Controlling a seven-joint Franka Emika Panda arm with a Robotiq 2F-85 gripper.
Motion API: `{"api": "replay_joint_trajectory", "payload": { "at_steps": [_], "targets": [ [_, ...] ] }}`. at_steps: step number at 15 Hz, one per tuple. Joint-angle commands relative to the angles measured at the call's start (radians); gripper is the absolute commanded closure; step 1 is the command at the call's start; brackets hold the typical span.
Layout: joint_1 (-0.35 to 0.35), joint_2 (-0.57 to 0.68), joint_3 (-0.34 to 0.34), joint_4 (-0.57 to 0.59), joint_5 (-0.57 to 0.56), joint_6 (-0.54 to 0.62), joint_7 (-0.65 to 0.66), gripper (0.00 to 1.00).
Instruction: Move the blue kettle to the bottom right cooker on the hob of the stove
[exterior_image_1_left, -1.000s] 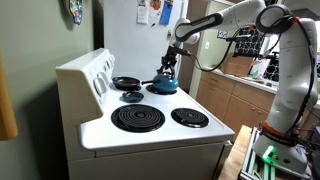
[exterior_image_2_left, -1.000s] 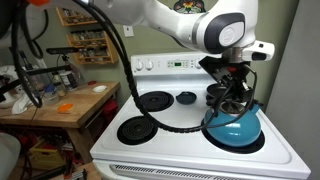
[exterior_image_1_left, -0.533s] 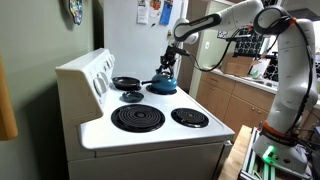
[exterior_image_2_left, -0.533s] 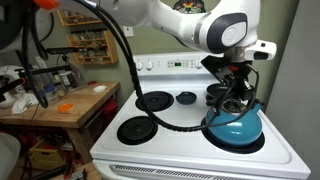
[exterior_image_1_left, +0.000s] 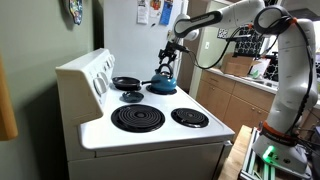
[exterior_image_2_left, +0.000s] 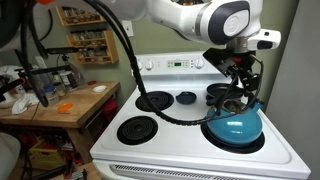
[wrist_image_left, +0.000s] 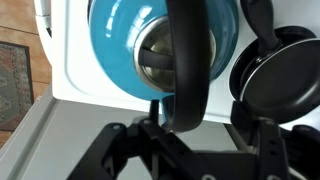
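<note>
The blue kettle (exterior_image_2_left: 235, 126) sits upright on the bottom right cooker (exterior_image_2_left: 262, 143), whose dark rim shows around its base on the hob of the stove (exterior_image_2_left: 190, 135). In the wrist view the kettle (wrist_image_left: 125, 45) fills the top, and its dark arched handle (wrist_image_left: 190, 70) runs down between my fingers. My gripper (wrist_image_left: 190, 128) is open, straddling the handle with a gap on each side. In both exterior views the gripper (exterior_image_1_left: 168, 62) (exterior_image_2_left: 243, 95) hangs just above the kettle (exterior_image_1_left: 163, 87).
A black frying pan (wrist_image_left: 275, 75) (exterior_image_1_left: 127, 82) rests on the back burner just behind the kettle. A large black coil (exterior_image_1_left: 137, 119) and a smaller coil (exterior_image_1_left: 190, 117) lie on the hob. The raised knob panel (exterior_image_2_left: 175, 64) stands at the back. A wooden counter (exterior_image_2_left: 60, 105) is beside the stove.
My jaws have opened and let go of the kettle's handle. The gripper has lifted slightly; the kettle stays where it was on the burner.
</note>
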Motion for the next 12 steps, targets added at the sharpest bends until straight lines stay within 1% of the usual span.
{"api": "replay_joint_trajectory", "payload": {
  "at_steps": [1, 3, 4, 7, 10, 12],
  "targets": [
    [0.025, -0.031, -0.017, -0.001, -0.017, -0.081, 0.085, 0.00],
    [0.043, -0.077, -0.016, -0.037, -0.040, -0.093, 0.146, 0.00],
    [0.060, -0.122, -0.015, -0.067, -0.062, -0.115, 0.191, 0.00],
    [0.087, -0.210, 0.006, -0.113, -0.074, -0.174, 0.270, 0.00],
    [0.108, -0.294, 0.025, -0.172, -0.154, -0.220, 0.418, 0.00],
    [0.107, -0.334, 0.045, -0.202, -0.213, -0.234, 0.515, 0.00]
  ]
}}
